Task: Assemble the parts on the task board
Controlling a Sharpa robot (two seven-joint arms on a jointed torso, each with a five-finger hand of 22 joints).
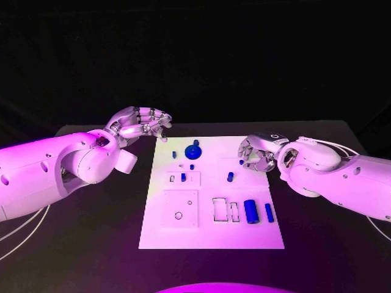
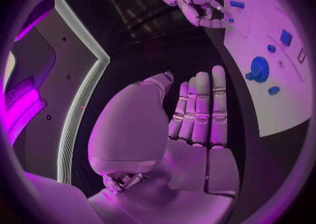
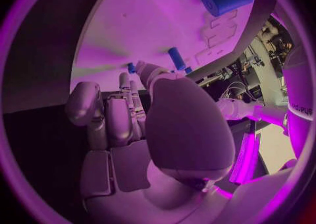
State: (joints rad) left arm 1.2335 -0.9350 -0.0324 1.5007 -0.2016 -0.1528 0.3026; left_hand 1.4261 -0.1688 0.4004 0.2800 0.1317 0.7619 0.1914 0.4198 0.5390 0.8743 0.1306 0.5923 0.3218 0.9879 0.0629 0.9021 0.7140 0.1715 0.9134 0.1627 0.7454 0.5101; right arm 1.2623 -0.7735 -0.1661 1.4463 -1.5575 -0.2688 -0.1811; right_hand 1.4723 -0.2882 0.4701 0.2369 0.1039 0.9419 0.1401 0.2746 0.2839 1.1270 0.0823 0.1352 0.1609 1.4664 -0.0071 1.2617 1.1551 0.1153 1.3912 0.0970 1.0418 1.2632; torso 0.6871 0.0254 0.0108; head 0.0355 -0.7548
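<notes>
The white task board (image 1: 211, 229) lies in the middle of the table. On it are a round blue part (image 1: 193, 151), several small blue pieces such as one (image 1: 231, 177), and two blue cylinders (image 1: 251, 211) near the right edge. My left hand (image 1: 143, 125) hovers off the board's far left corner; in the left wrist view its fingers (image 2: 200, 110) are straight with nothing in them. My right hand (image 1: 257, 152) is at the board's right edge, holding nothing, with its fingertips (image 3: 125, 84) close to a small blue piece (image 3: 131, 68). I cannot tell whether they touch it.
Shallow rectangular recesses (image 1: 222, 209) and a raised square plate (image 1: 179, 209) mark the board's near half. Black table (image 1: 90, 244) surrounds the board on both sides. The left wrist view shows the right hand (image 2: 197, 5) past the board (image 2: 263, 103).
</notes>
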